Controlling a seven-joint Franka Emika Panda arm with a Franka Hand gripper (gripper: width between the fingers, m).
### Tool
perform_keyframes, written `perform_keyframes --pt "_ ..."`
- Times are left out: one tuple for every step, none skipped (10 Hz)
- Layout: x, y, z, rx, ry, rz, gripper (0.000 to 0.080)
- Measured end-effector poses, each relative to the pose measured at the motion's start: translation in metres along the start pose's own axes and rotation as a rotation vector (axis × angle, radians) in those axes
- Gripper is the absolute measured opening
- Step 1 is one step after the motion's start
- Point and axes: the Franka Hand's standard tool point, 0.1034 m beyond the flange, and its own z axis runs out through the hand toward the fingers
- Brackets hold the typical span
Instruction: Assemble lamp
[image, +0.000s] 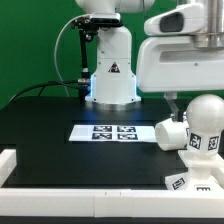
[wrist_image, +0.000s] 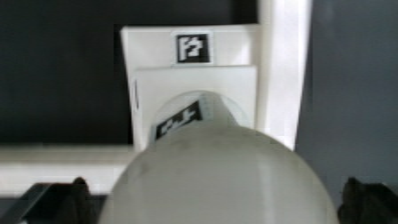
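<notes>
The gripper (wrist_image: 214, 196) is spread wide, and the wrist view shows a dark finger (wrist_image: 61, 197) at each side of the bulb (wrist_image: 214, 168). The round white head fills the space between them. Each finger sits just beside the bulb's flank, but whether the pads actually press on it cannot be told from either view. So the bulb is between the fingers, with the grip unconfirmed.

In the exterior view, the arm (image: 182, 52) comes in from above, its big white wrist block hanging over the end of the marker board (image: 112, 132) on the exterior view's right. The hand points down, and the bulb's tagged head shows just past that same end of the marker board, nearer the camera. The black table (image: 40, 125) spreads out around the marker board, and the robot pedestal (image: 110, 75) stands behind it.

Only the wrist view looks straight down past the bulb onto the flat square base (wrist_image: 169, 75), which has one black tag near its far edge. The bulb lies in line with it, but whether the two touch cannot be told. Only the exterior view shows the marker board, the pedestal and the arm's stance. One fingertip shows there, just left of the bulb.
</notes>
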Motion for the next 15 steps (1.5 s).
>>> perform_keyframes --pt "0.0026 0.0028 -0.0001 0.004 0.018 -0.039 0.0698" --pt "0.0027 0.0042 0.0 0.002 0.019 -0.02 0.0698" --pt "0.0027 0.004 0.0001 0.002 0.019 -0.021 0.0572" --pt "0.0027 0.0037 0.0001 0.005 0.019 0.027 0.0572" --pt "0.0028 0.0039 0.0001 0.006 0.019 0.119 0.0573" --pt "0.0032 0.0042 0.0 0.005 0.022 0.194 0.0573" --pt "0.0035 0.0056 0.0005 0.005 0.028 0.329 0.0573" --pt "0.0039 0.0069 0.0005 0.006 0.033 0.472 0.0573" --pt "0.0029 0.007 0.0005 0.009 0.028 0.658 0.0573" --pt "0.0007 0.0055 0.0009 0.017 0.011 0.887 0.0573" --pt "-0.0003 0.003 0.0009 0.039 -0.013 1.088 0.0574" --pt "0.0007 0.0023 0.0002 0.07 -0.031 1.263 0.0574" --pt "0.0027 0.0034 -0.0017 0.08 -0.037 1.336 0.0574" --pt "0.0036 0.0039 -0.0026 0.083 -0.039 1.35 0.0574" --pt "0.0027 0.0032 -0.0013 0.081 -0.04 1.345 0.0574"
